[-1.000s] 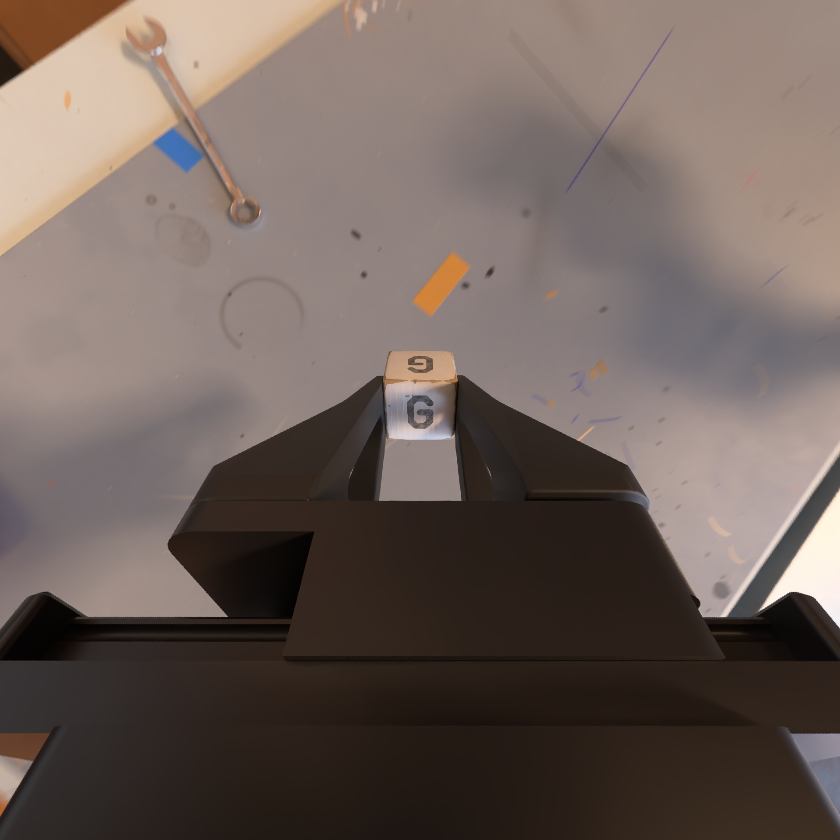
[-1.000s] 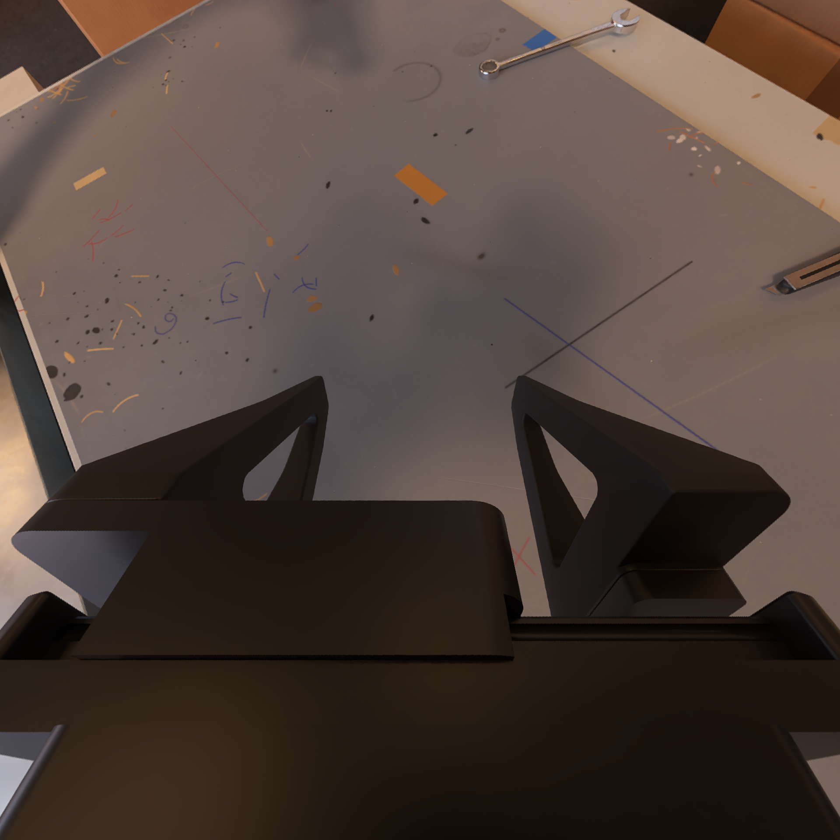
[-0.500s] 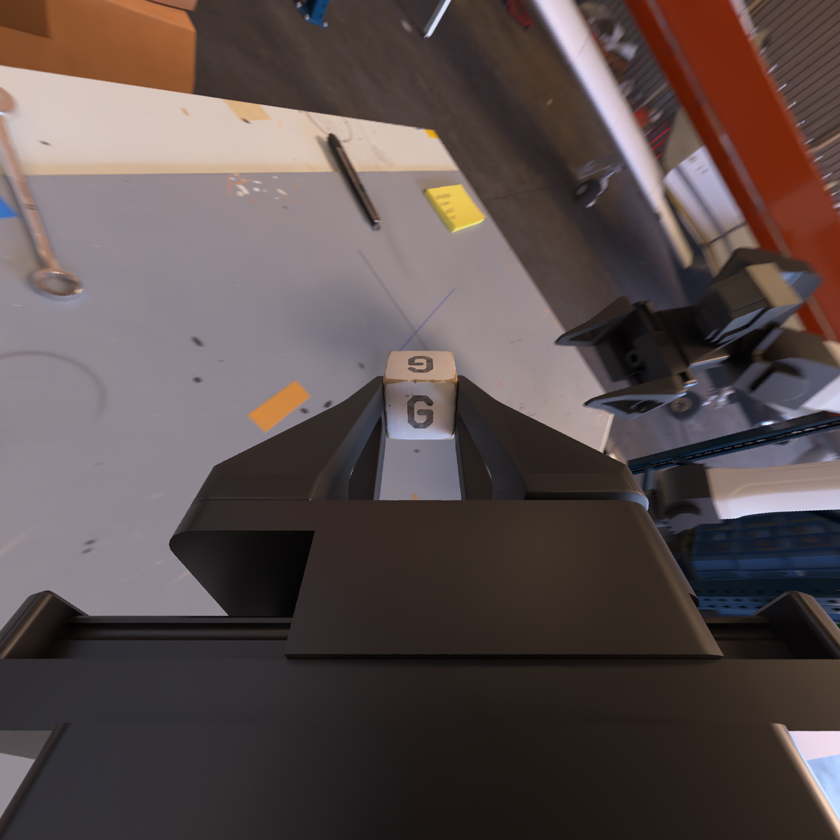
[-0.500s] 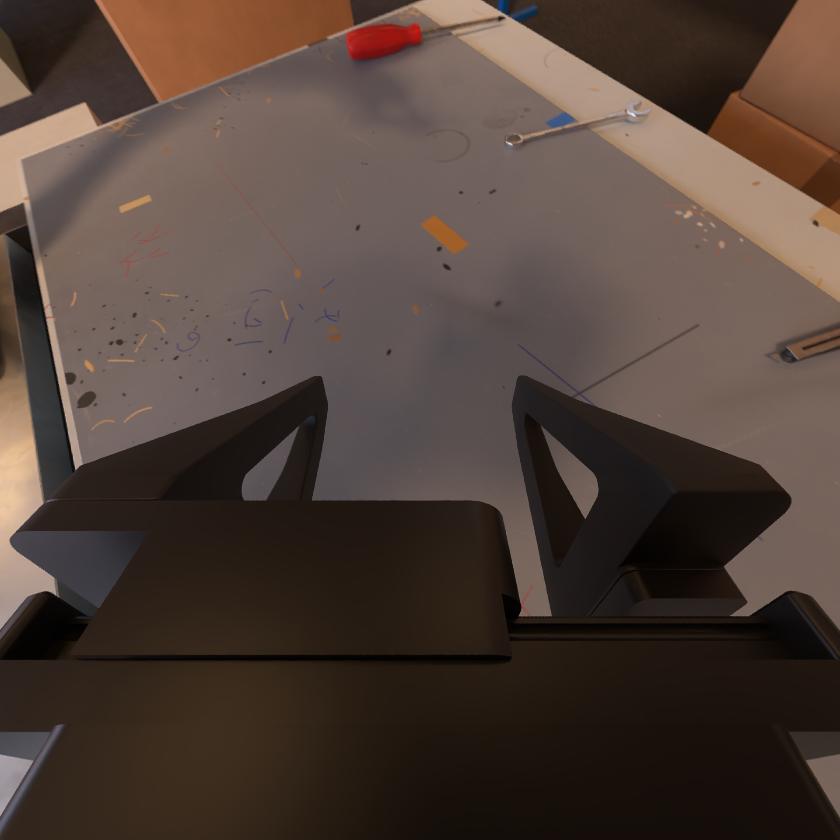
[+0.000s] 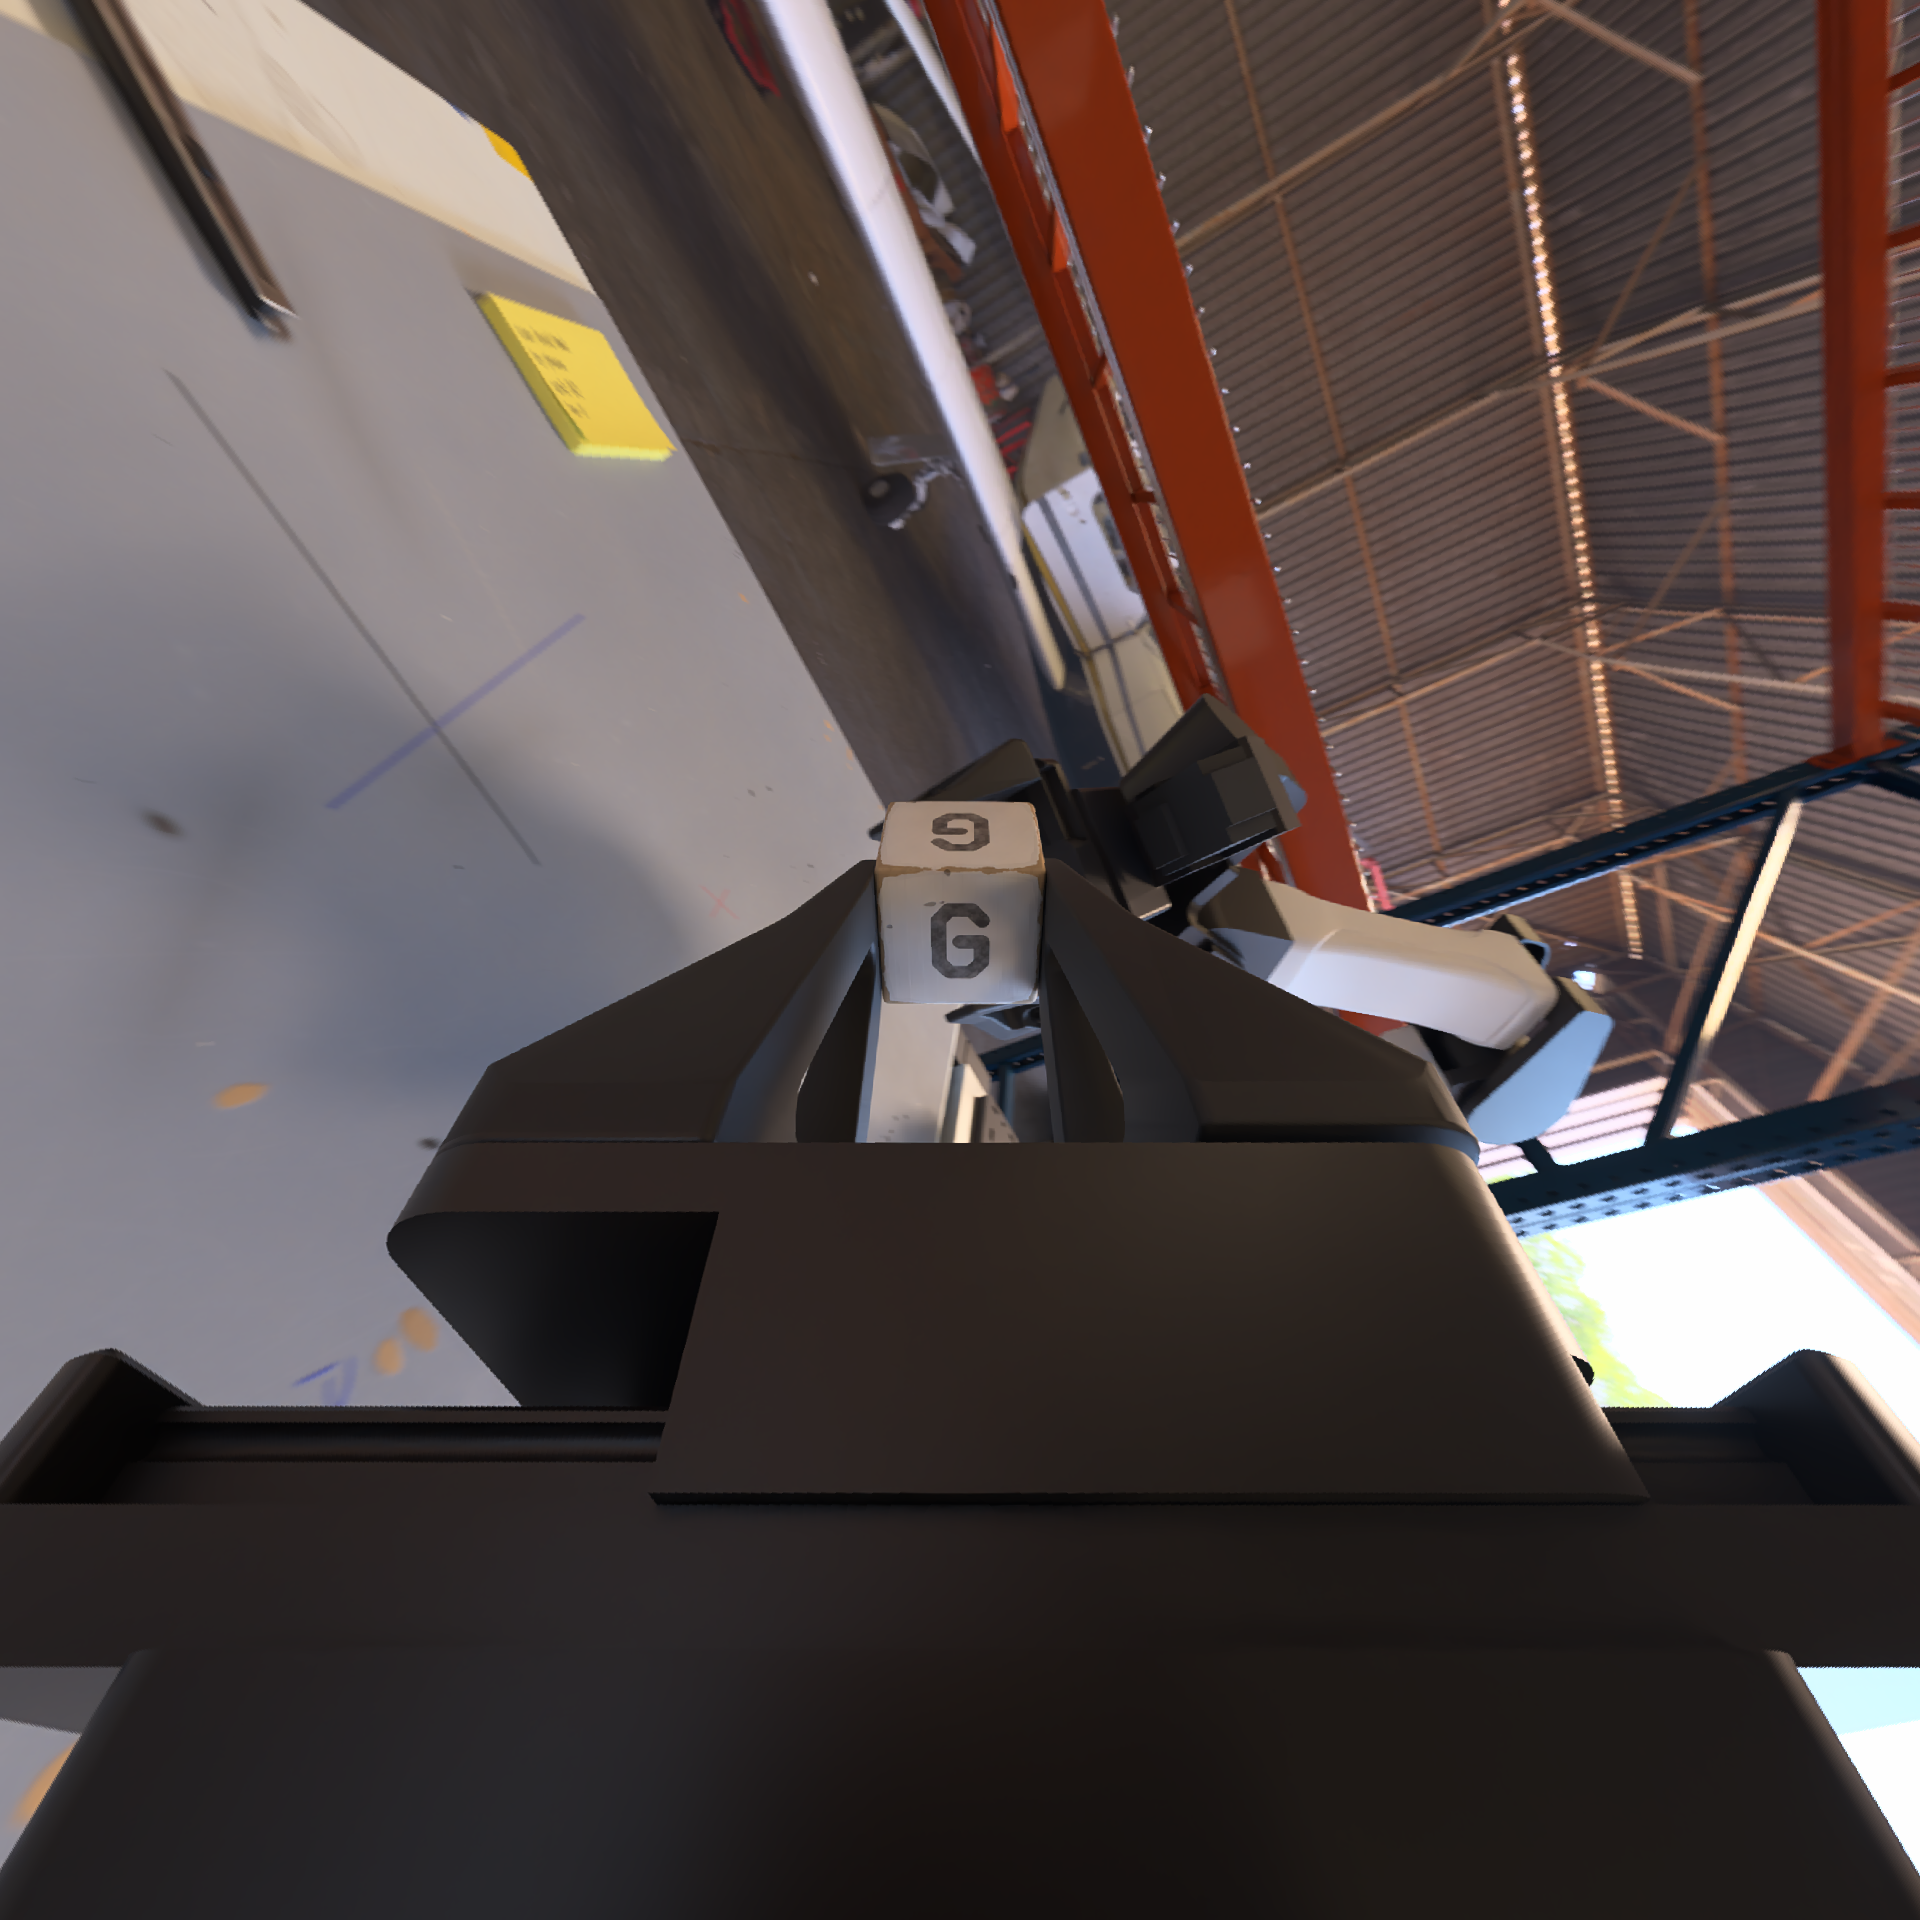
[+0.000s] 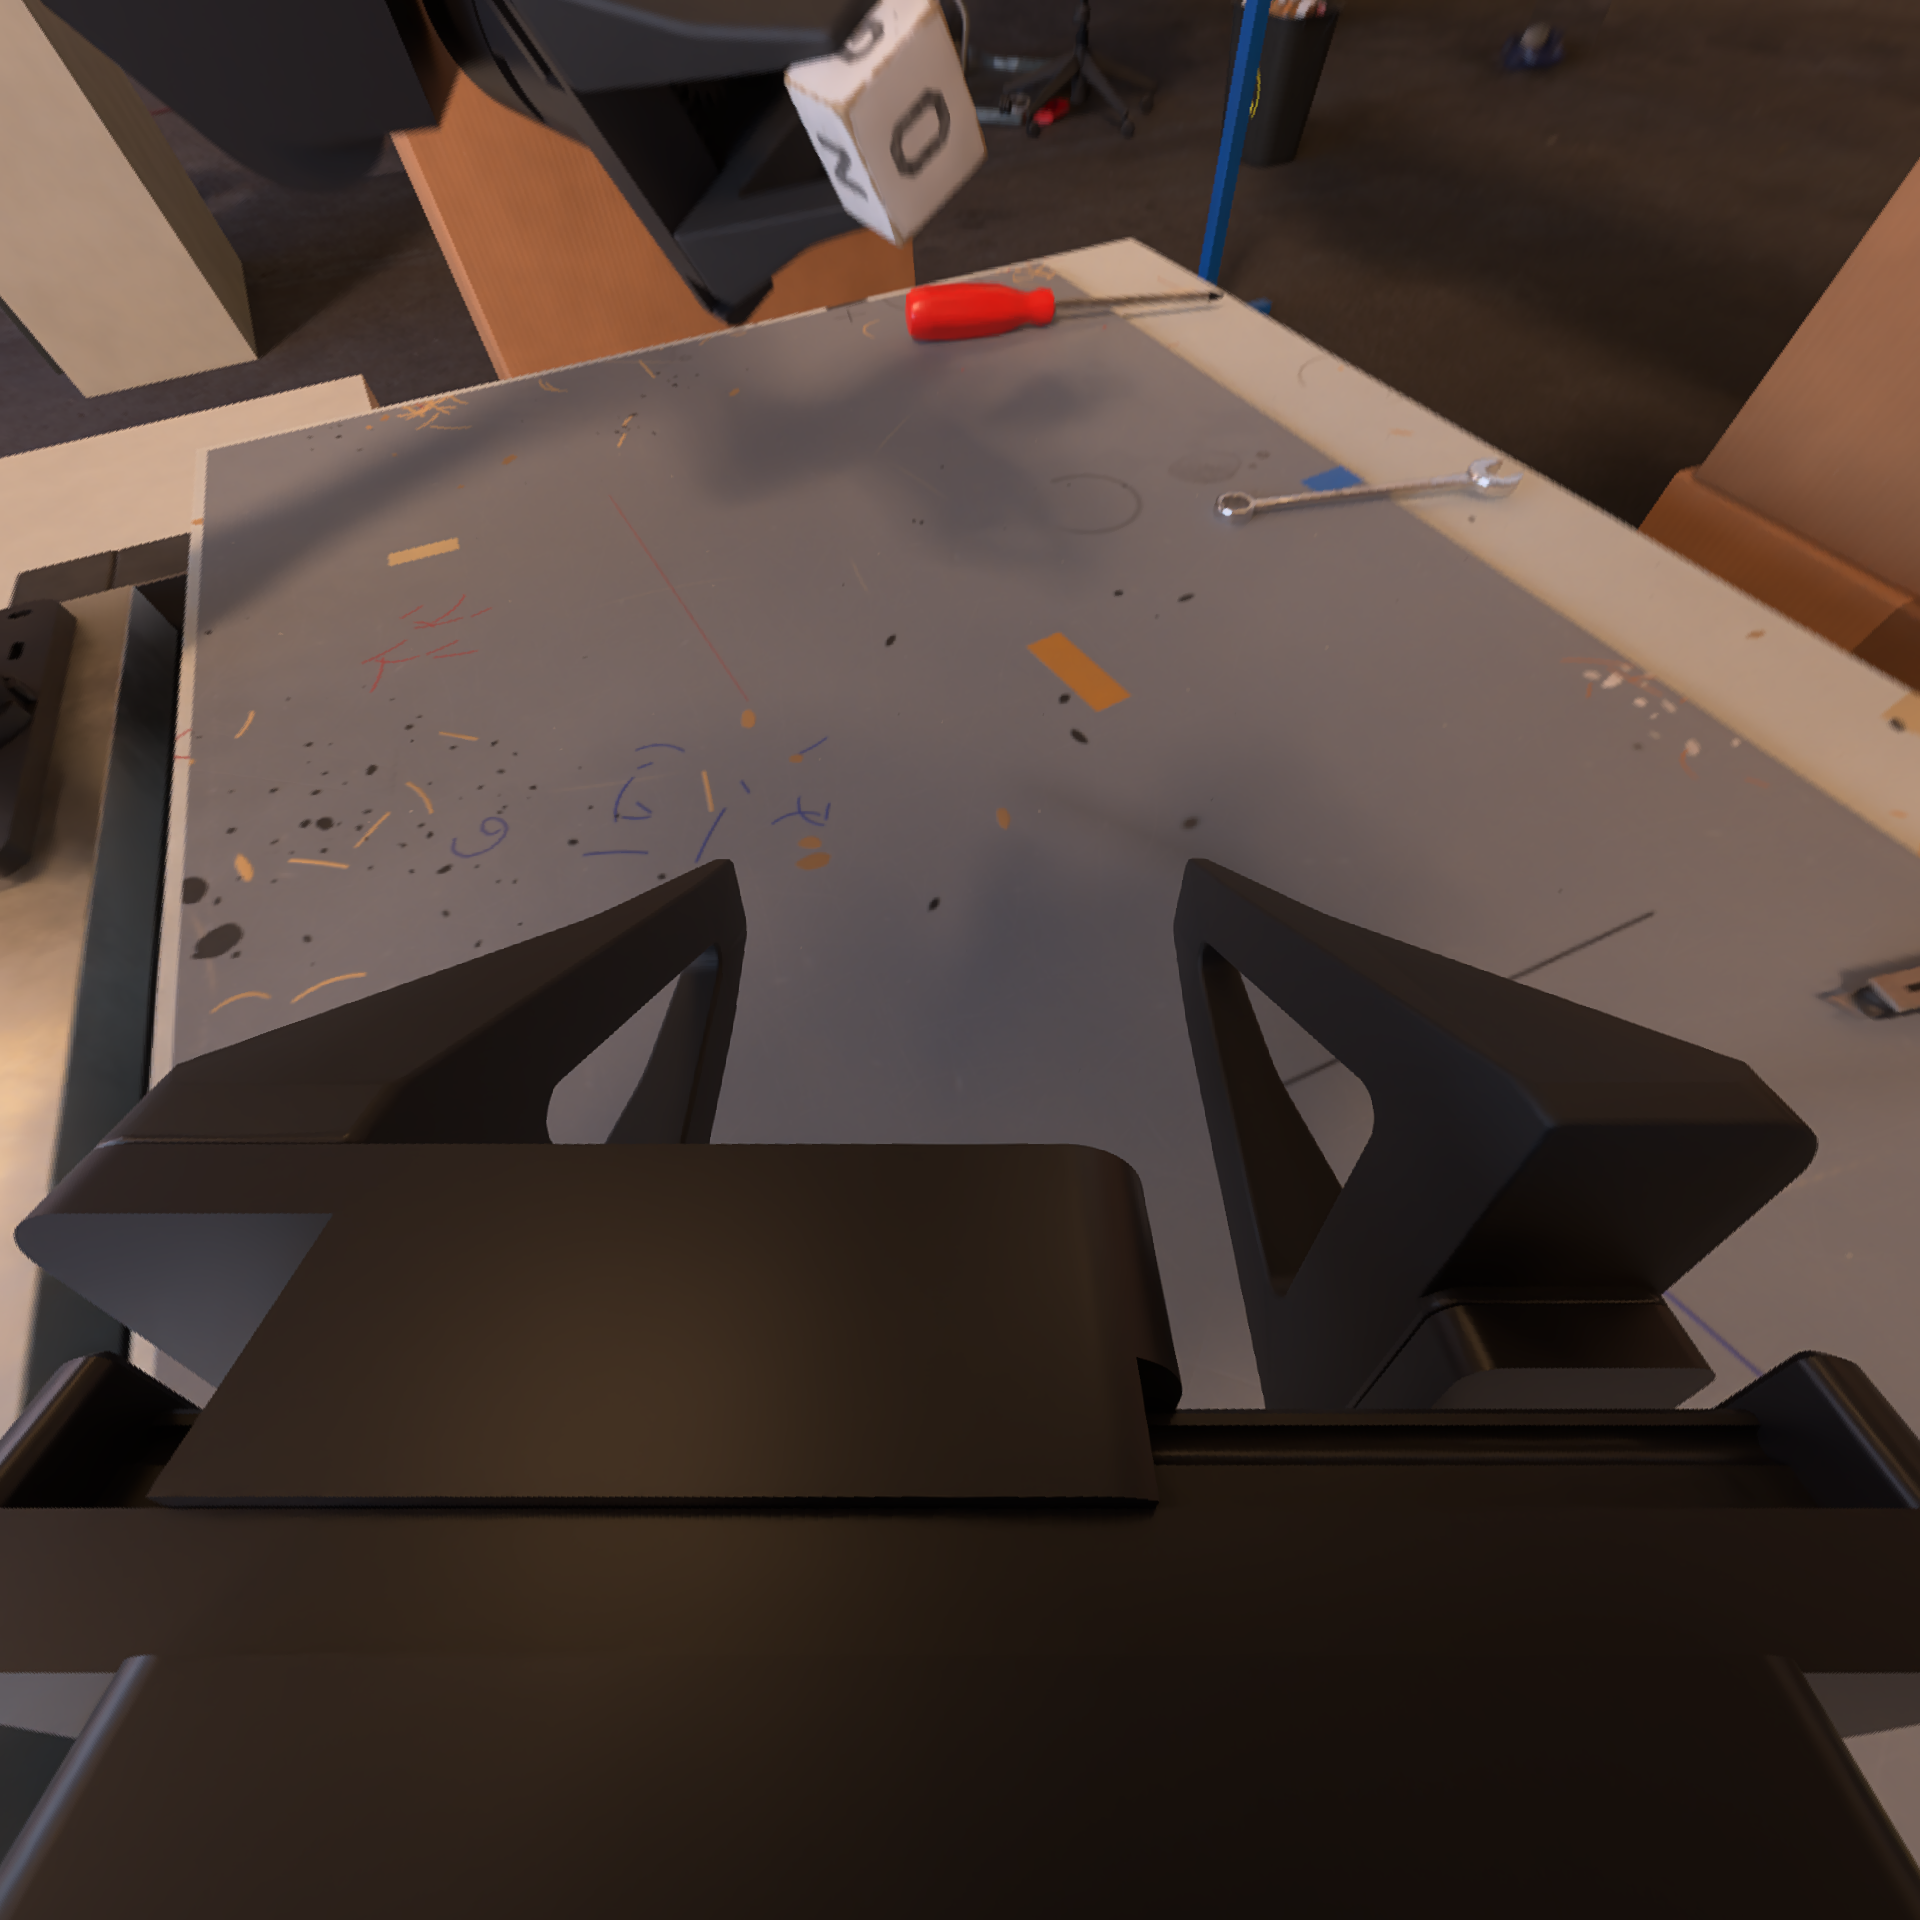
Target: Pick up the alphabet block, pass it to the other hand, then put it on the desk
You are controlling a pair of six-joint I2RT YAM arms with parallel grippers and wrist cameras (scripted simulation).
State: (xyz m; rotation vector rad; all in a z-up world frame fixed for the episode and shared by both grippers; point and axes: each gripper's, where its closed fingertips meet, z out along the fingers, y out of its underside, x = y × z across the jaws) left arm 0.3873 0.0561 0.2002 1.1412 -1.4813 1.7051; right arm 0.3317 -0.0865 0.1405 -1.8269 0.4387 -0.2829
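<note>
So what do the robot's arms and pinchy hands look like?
Both grippers are matte black. The left gripper and right gripper each have two wedge-shaped fingers with triangular cut-outs, mounted on a wide, flat black rail. Farther off in the left wrist view, the other arm has a smooth white link with grey and black joints. No cables or markings show.

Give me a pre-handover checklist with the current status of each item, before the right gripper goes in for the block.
1. Alphabet block clamped between the left gripper fingers: ok.
2. Block lifted clear of the desk: ok.
3. Right gripper open and empty: ok.
4. Block faces exposed beyond the left fingertips for a second grip: ok.
5. Right gripper lined up with the block: not ok, the block sits high at the top edge of the right wrist view.
6. Gap between the two grippers: cannot tell.
</note>
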